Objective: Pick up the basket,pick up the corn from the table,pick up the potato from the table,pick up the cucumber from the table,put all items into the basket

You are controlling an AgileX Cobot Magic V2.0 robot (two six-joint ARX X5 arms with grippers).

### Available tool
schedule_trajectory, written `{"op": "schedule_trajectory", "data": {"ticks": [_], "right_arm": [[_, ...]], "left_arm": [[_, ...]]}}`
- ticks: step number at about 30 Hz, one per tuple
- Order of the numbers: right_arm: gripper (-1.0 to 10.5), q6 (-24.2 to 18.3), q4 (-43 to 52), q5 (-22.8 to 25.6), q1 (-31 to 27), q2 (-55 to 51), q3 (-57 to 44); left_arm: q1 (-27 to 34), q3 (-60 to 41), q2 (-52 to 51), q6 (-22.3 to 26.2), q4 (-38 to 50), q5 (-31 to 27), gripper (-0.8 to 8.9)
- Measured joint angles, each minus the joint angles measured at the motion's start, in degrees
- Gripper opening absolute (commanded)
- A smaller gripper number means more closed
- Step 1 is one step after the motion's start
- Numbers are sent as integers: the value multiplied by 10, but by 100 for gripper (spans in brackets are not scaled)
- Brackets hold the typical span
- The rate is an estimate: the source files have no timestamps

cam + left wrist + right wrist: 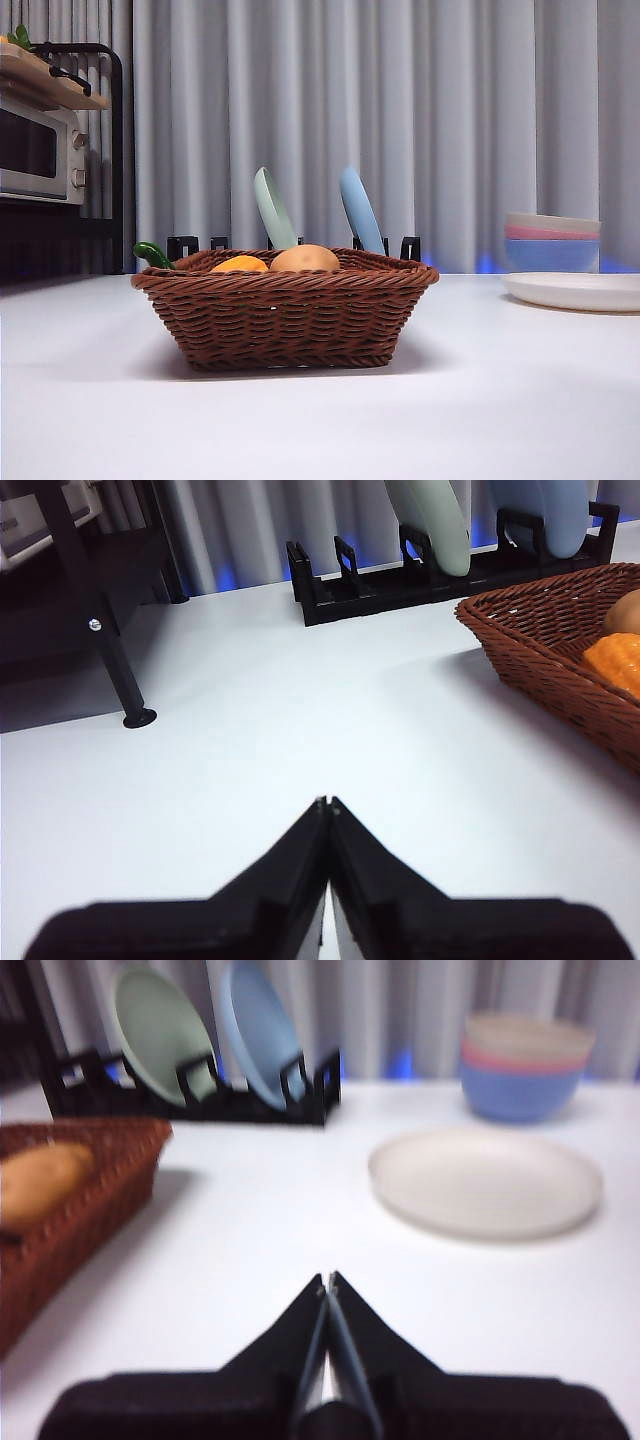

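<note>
With the corn [240, 264], potato [305, 258] and cucumber [152, 254] lying in the basket [285, 318] mid-table, my left gripper [327, 802] and right gripper [327, 1278] hover apart, jaws closed, empty: loading looks done.

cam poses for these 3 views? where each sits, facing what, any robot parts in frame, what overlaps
Front: low, at table height, looking level at the basket holding corn, potato and cucumber; no robot parts.
Left wrist: above the table, facing the dish rack; shut left gripper at the bottom.
Right wrist: facing the white plate and bowls; shut right gripper.
Shared: basket, potato and rack in all three.
</note>
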Motion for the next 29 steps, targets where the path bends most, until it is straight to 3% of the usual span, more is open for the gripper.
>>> {"op": "schedule_trajectory", "data": {"ticks": [29], "right_arm": [[-15, 6, -7, 0, 0, 5, -2]], "left_arm": [[0, 0, 0, 0, 0, 0, -3]]}}
